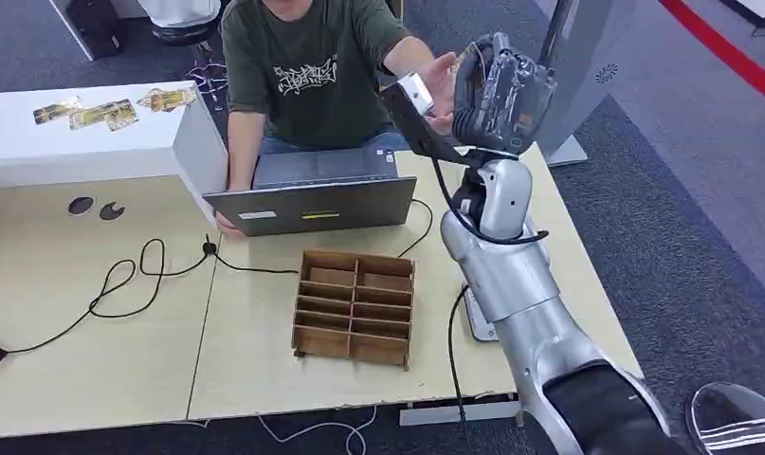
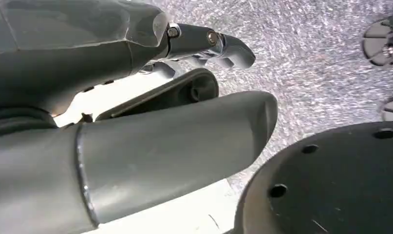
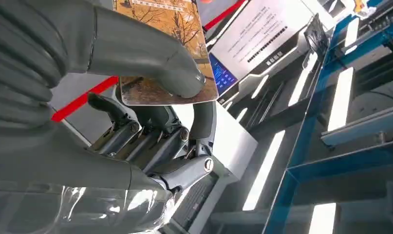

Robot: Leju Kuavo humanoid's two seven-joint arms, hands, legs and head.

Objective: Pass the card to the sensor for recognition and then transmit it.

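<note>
A wide pale wooden bench [image 1: 94, 322] stretches before me, with grey carpet around it. A person in a dark green shirt [image 1: 307, 66] sits at its far side behind an open grey laptop [image 1: 312, 204], one hand [image 1: 442, 81] raised toward my right hand. My silver right arm [image 1: 511, 275] rises from the lower right, past the bench's right edge, up to where that person's hand is.

To the left, a white box-like stand [image 1: 94, 137] sits on the bench, carrying several yellowish cards [image 1: 99, 114] on its top. Near the middle of the bench stands a brown wooden organiser [image 1: 355, 305] with rows of compartments. A black cable [image 1: 132, 280] loops across the bench to its left.

My right hand [image 1: 501, 90] is lifted high, and its fingers [image 3: 150, 141] are clamped on the card [image 3: 167, 53]: the thumb presses on the card's printed face, which shows autumn trees, and the darker fingers curl beneath it. Behind the card in the right wrist view stands a slanted lit screen [image 3: 262, 34] with lines of text.

My left hand [image 2: 184, 53] hangs over speckled carpet, its fingers extended with nothing in them.
</note>
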